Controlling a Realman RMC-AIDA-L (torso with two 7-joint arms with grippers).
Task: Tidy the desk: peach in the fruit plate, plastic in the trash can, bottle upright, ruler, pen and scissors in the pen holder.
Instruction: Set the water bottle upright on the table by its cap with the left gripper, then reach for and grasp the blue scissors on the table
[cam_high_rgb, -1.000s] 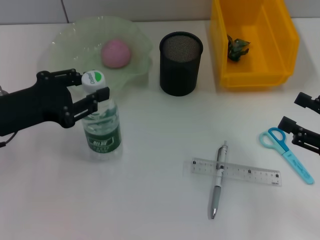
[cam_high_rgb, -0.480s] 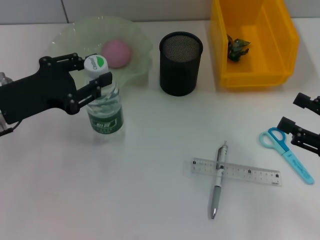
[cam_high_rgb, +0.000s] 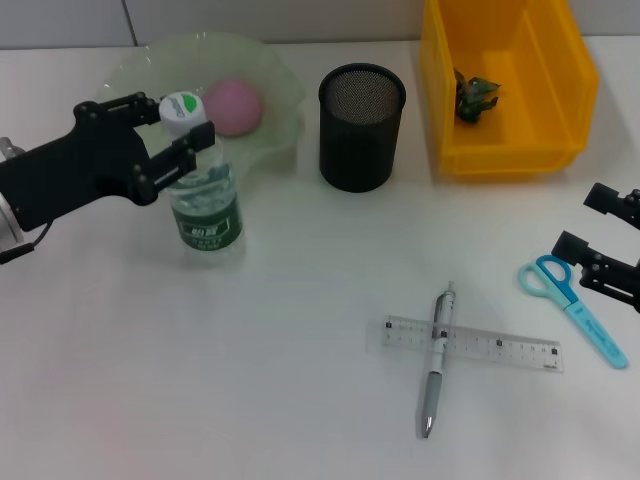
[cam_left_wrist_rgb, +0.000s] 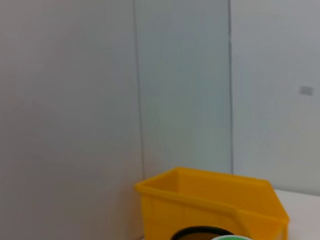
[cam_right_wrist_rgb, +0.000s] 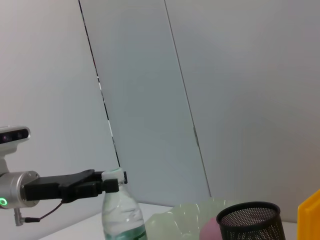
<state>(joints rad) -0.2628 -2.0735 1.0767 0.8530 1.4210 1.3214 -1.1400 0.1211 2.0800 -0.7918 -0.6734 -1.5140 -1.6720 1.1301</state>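
The clear bottle (cam_high_rgb: 206, 208) with a green and white cap stands upright just in front of the fruit plate (cam_high_rgb: 283, 92). My left gripper (cam_high_rgb: 179, 124) is shut on the bottle's neck; in the right wrist view the bottle (cam_right_wrist_rgb: 122, 216) shows it too. The pink peach (cam_high_rgb: 232, 107) lies in the plate. Green plastic (cam_high_rgb: 475, 94) lies inside the yellow trash can (cam_high_rgb: 530, 150). The pen (cam_high_rgb: 436, 363) lies across the clear ruler (cam_high_rgb: 495, 345) at the front. Blue scissors (cam_high_rgb: 574, 306) lie at the right, beside my open right gripper (cam_high_rgb: 592, 222). The black mesh pen holder (cam_high_rgb: 361, 128) holds nothing I can see.
White wall panels rise behind the table. The trash can (cam_left_wrist_rgb: 210, 199) and the pen holder's rim (cam_left_wrist_rgb: 195, 233) show in the left wrist view. Bare tabletop lies between the bottle and the ruler.
My left gripper has carried the upright bottle away from the front, toward the fruit plate. The right gripper has barely moved.
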